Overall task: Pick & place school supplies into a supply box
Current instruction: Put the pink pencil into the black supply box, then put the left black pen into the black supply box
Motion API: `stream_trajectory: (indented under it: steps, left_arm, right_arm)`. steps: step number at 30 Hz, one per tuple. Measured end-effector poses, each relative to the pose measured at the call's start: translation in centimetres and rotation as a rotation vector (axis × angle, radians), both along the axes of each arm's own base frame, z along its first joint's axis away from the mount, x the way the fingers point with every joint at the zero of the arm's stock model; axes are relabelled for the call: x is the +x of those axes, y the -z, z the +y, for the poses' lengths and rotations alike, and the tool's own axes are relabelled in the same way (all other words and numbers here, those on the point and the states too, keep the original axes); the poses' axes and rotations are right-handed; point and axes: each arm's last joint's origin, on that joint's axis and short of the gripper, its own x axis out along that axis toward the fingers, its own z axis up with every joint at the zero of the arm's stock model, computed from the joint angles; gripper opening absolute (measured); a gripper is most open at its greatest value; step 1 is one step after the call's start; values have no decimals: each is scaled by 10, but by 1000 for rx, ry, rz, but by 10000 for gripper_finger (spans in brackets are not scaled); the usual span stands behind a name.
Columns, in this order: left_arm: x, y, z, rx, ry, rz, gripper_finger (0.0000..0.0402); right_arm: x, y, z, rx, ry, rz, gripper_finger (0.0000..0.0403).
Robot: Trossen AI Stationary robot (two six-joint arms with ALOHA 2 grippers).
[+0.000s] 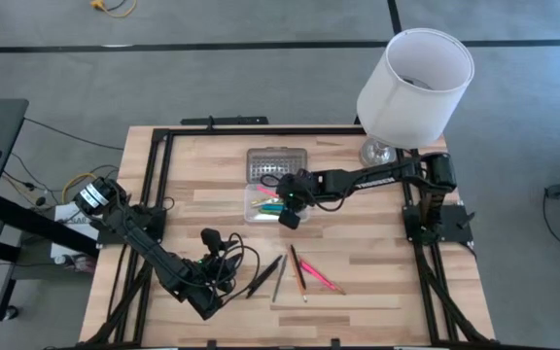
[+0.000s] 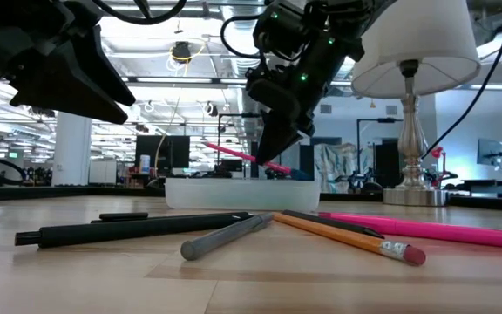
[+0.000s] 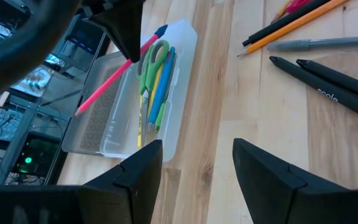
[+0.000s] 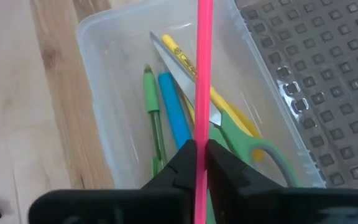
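The supply box (image 1: 265,204) lies open at the table's middle, its ribbed lid (image 1: 276,161) folded back toward the far edge. Inside it lie green-handled scissors (image 4: 241,140), a yellow pencil (image 4: 182,59), a blue pen (image 4: 173,106) and a green pen (image 4: 151,99). My right gripper (image 1: 290,209) hangs over the box, shut on a pink pen (image 4: 199,74). Near the table's near edge lie two black pens (image 1: 263,276), a grey pen (image 1: 279,277), an orange pencil (image 1: 299,272) and another pink pen (image 1: 321,276). My left gripper (image 3: 197,155) waits open, near-left of the box. My right gripper pinches the pink pen between its two fingers, around the pen's middle (image 4: 199,134). The fingers come from above, slanting down (image 2: 273,144). The pen is lifted over the open box and tilted, its higher end (image 2: 212,146) pointing left.
A white lamp (image 1: 414,73) stands at the table's far right corner on a metal foot (image 2: 412,194). Dark frame rails (image 1: 158,185) run along the table's left, right and far sides. Bare wood (image 1: 358,243) lies between the box and the loose pens.
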Motion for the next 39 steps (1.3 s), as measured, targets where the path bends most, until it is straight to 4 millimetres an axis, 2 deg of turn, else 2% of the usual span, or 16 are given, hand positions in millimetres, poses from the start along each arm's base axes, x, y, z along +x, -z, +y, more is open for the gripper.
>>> stream_trajectory:
  steps: [13,18,21,29,34,39]
  left_arm:
    - [0,0,0,-3,-1,-1,192]
    - [0,0,0,-18,-12,-14,192]
    - [2,0,-2,-49,-14,-39,192]
    - [14,-4,-13,-176,68,-68,192]
    - [25,-5,-15,-313,125,-56,192]
    - [41,-8,-8,-399,146,-77,192]
  right_arm:
    - [3,-2,8,-35,-71,-20,84]
    - [0,-7,17,-59,-124,-17,95]
    - [-3,-22,35,-95,-216,-47,95]
    - [-30,-50,93,-221,-415,-22,93]
    - [-49,-52,127,-263,-484,-20,92]
    - [-67,-43,155,-332,-480,-18,92]
